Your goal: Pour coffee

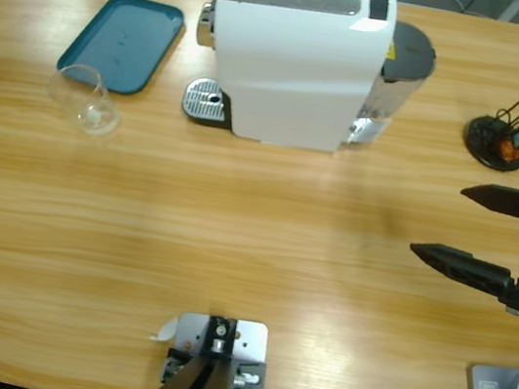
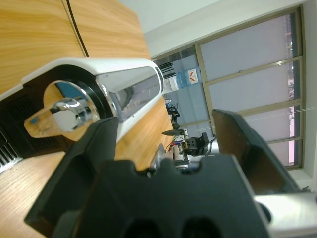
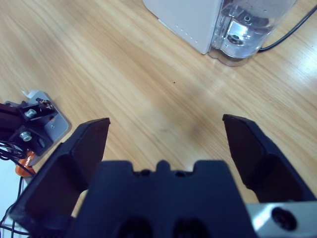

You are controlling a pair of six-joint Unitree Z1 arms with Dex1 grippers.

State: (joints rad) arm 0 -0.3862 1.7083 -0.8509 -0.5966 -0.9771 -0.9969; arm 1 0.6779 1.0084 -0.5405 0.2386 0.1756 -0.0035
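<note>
Wooden counter (image 1: 234, 230), mostly bare up front. Right tool (image 1: 438, 220) hovering over the right edge, jaws spread wide, gripping nothing, pointing left across the counter. Further back on the left, clear glass (image 1: 87, 100) just beside the near corner of a teal tray (image 1: 123, 40). Looks clear all the way through, so can't make out any coffee in it. White coffee machine (image 1: 300, 63) at centre back, metal drip tray (image 1: 205, 100) facing left toward the glass. Off to the right, black wire stand (image 1: 500, 139) with a small orange thing (image 1: 510, 147) in it. Left tool (image 2: 166, 121) up at the far left corner, jaws also wide apart and empty, looking along the machine's top.
</note>
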